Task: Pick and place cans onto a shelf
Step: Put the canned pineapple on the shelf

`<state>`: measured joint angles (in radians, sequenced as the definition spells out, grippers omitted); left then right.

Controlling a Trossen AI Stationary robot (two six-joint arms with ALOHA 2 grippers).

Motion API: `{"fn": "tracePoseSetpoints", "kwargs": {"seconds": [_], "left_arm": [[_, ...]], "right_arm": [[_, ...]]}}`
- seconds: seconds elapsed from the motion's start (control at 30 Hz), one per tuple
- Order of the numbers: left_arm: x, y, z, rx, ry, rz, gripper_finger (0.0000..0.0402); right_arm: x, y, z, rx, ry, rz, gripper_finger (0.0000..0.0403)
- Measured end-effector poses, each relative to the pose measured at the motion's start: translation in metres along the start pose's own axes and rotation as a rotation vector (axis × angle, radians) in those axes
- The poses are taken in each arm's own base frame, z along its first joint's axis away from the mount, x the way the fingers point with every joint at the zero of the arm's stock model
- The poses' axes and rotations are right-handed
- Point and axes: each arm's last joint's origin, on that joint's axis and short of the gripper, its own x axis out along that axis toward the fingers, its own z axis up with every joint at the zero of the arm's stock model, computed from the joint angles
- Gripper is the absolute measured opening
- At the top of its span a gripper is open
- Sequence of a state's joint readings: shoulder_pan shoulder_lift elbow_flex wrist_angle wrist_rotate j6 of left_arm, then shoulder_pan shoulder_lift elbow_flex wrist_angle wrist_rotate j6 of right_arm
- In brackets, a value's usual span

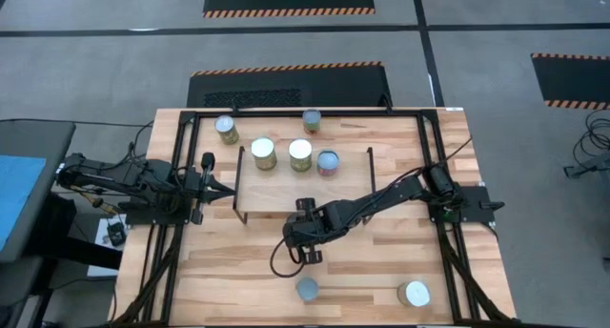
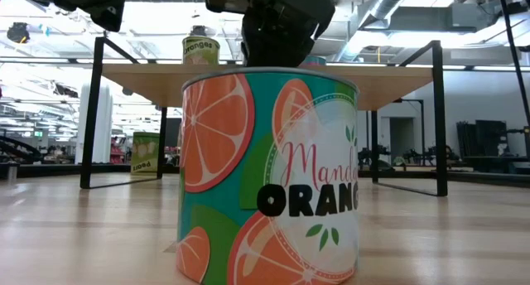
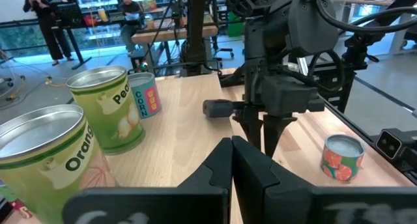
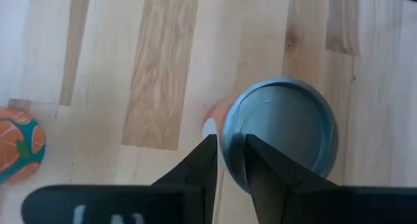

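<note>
The light-wood shelf [image 1: 286, 190] stands mid-table on black wire legs. Three cans stand upright on its far part: a green one [image 1: 264, 153], a whitish-topped one [image 1: 300, 154] and a blue-and-pink one [image 1: 327, 162]. Two more cans [image 1: 227, 130] [image 1: 312, 121] stand on the table behind it. Two orange-and-teal cans stand near the front edge, one grey-topped [image 1: 307, 290], one white-topped [image 1: 414, 294]. My right gripper [image 1: 310, 250] points down just beyond the grey-topped can [image 4: 280, 129], fingers a narrow gap apart, touching nothing. My left gripper [image 1: 227, 190] is shut at the shelf's left end.
A black frame [image 1: 191, 118] runs around the table's far and side edges. The shelf's wire legs [image 2: 91, 111] stand on the tabletop. Another can stands between the shelf and the two front cans. People and furniture show in the room beyond the table.
</note>
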<state>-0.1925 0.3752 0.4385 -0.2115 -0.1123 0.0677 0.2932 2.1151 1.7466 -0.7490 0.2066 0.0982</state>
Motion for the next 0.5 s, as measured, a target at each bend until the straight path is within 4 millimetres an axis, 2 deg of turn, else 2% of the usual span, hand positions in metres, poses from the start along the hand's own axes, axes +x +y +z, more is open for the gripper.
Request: {"fn": "tracePoseSetpoints", "kwargs": {"seconds": [0.23,0.5], "left_arm": [[0.0000,0.0000,0.0000,0.000,0.000,0.000,0.0000],[0.0000,0.0000,0.0000,0.000,0.000,0.000,0.0000]], "right_arm": [[0.0006,-0.0023,-0.0002,0.002,0.003,-0.002,0.0087],[0.0015,-0.0058,0.0002,0.008,0.005,0.016,0.0015]]}}
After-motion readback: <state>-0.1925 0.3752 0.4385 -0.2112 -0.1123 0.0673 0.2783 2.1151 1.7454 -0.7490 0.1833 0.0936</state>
